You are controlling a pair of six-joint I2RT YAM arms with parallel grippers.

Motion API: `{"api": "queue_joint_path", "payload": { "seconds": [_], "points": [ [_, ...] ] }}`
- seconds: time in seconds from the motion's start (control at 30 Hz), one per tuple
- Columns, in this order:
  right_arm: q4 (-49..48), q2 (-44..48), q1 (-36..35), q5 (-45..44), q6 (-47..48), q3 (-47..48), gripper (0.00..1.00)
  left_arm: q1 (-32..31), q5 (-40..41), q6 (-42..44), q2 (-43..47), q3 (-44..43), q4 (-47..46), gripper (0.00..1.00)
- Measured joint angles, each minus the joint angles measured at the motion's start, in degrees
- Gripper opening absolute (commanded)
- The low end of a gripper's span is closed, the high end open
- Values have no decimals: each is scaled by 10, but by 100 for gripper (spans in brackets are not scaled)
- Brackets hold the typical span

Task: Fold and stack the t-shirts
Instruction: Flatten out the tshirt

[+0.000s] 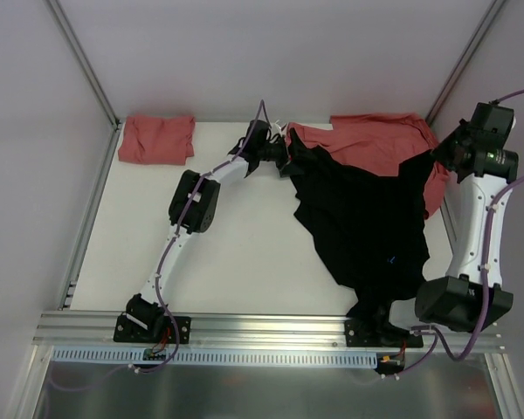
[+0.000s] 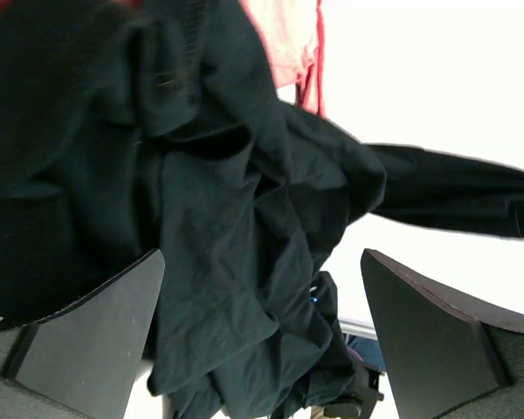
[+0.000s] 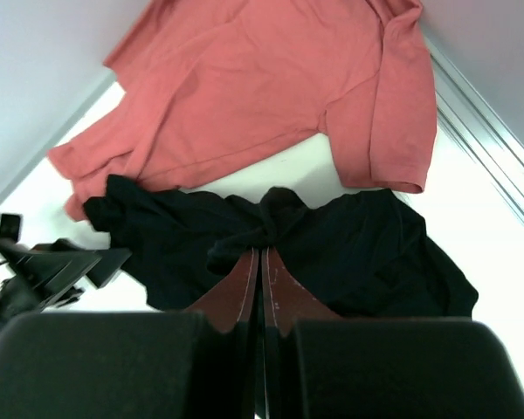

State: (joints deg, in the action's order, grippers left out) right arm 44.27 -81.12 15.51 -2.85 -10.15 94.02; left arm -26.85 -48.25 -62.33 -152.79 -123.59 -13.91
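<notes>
The black t-shirt (image 1: 367,209) lies crumpled over the right half of the table, and its lower end hangs over the front edge by the right arm's base. A tiny blue mark (image 1: 393,259) shows on it. My right gripper (image 3: 262,251) is shut on a bunched fold of the black shirt (image 3: 358,253) at its right edge (image 1: 438,157). My left gripper (image 1: 286,155) is at the shirt's back-left corner, its jaws wide open with black cloth (image 2: 236,262) hanging between the fingers (image 2: 96,340). An unfolded salmon-red shirt (image 1: 375,140) lies partly under the black one at the back right.
A folded salmon-red shirt (image 1: 157,140) sits at the back-left corner. The white table (image 1: 227,262) has walls close behind and at both sides, and a metal rail (image 1: 262,327) runs along the front edge.
</notes>
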Motion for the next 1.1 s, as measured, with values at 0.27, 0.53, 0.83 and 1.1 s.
{"api": "queue_joint_path", "payload": {
  "seconds": [0.27, 0.53, 0.83, 1.1],
  "points": [
    [38, 86, 0, 8, 1, 26, 0, -5, 23, -12, -5, -1, -21, 99],
    [63, 104, 0, 21, 3, 33, 0, -9, 112, 37, -10, -3, -1, 99],
    [67, 136, -10, 108, -42, -37, 1, -20, 169, 106, -10, -13, 2, 99],
    [161, 201, -35, 220, -32, -63, 0, -22, 174, 122, -9, -13, 1, 99]
  ]
}}
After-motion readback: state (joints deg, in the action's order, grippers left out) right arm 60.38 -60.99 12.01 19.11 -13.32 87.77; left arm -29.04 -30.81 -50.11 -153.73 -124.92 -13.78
